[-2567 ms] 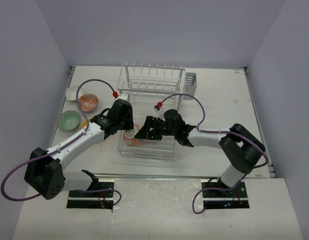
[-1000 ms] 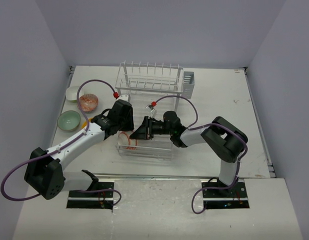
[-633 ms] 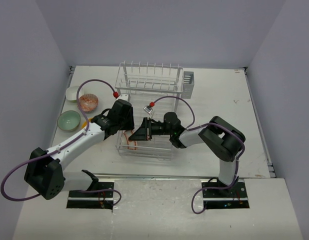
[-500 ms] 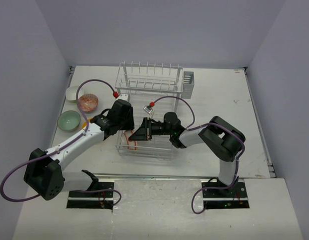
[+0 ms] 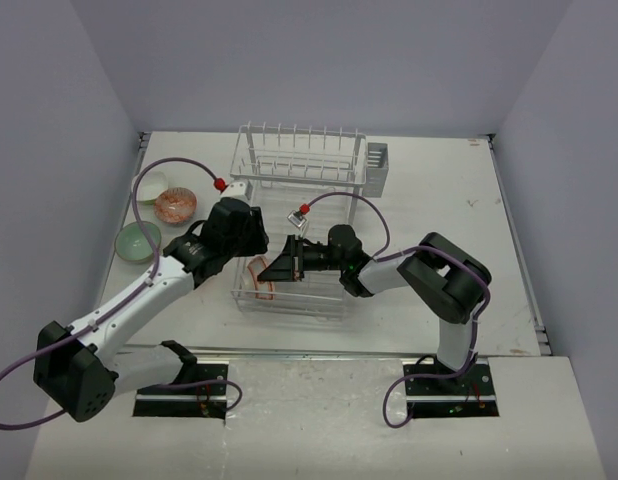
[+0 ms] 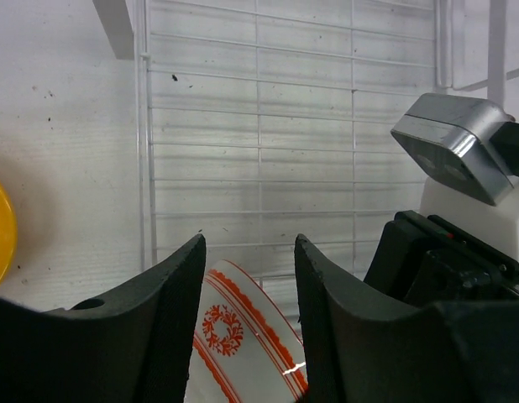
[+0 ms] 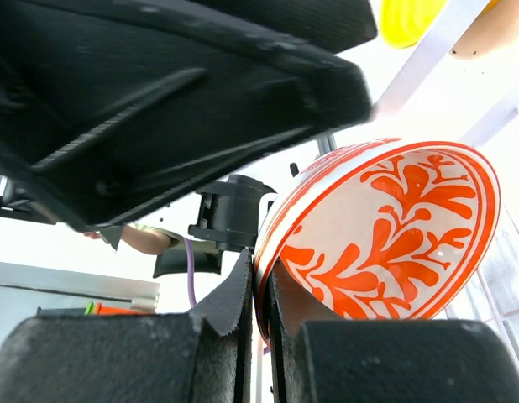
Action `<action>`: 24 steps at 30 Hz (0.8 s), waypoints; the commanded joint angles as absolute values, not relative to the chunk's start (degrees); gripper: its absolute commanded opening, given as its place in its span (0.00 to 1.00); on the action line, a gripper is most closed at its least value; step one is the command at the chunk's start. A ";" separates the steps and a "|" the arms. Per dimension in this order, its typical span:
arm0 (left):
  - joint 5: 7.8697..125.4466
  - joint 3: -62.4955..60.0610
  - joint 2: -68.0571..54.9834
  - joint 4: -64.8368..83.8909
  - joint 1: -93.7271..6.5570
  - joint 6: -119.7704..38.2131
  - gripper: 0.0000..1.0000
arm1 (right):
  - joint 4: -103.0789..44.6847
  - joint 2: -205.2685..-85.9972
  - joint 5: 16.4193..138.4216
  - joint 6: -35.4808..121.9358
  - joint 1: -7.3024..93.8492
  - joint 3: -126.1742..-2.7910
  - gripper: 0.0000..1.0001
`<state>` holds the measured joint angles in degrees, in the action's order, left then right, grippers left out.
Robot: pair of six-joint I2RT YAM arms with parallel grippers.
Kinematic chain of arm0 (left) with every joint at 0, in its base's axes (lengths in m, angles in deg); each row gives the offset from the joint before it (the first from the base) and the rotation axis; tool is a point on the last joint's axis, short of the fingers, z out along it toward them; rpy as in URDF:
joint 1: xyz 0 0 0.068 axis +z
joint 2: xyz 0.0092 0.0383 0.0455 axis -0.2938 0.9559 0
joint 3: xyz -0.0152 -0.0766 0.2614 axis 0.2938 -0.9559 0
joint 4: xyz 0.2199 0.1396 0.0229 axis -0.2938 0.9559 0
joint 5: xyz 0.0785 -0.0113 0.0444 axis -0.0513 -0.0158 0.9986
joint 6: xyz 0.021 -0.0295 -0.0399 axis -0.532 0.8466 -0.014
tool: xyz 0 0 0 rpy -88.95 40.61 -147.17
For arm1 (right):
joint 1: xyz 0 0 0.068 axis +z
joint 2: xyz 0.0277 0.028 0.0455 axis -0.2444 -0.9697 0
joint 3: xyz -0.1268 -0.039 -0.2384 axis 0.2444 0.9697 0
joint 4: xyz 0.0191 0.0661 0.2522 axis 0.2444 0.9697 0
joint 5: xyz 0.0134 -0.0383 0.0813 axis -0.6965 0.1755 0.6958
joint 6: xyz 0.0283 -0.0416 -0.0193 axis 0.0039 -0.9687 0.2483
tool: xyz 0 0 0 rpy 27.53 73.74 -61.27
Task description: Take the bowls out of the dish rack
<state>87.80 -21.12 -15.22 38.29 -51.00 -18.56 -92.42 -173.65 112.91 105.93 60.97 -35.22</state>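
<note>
On the table (image 5: 439,200) left of the dish rack (image 5: 299,160) sits a mint green bowl (image 5: 137,240). The left gripper (image 6: 247,252) hangs over the rack, fingers apart, with the orange-patterned white bowl (image 6: 234,344) showing between them. The right gripper (image 7: 258,290) is clamped on that bowl's rim.

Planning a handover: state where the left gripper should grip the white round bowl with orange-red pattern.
Likely its thin rim, from above on the left: the white, orange-red patterned bowl stands tilted on edge, and the right gripper pinches the rim's right side.
</note>
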 commanded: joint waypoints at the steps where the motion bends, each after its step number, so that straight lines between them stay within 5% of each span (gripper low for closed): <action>1: 87.14 -20.92 -18.04 35.98 -51.36 -18.61 0.48 | -87.90 -172.66 112.58 103.13 60.55 -33.94 0.00; 24: 86.96 -22.59 -18.40 35.80 -51.45 -18.52 0.50 | -62.93 -165.29 105.11 81.15 59.50 -40.44 0.00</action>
<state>87.04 -22.67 -18.90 37.78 -51.00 -18.56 -69.87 -167.79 108.32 85.97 60.04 -40.59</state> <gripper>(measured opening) 0.495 0.052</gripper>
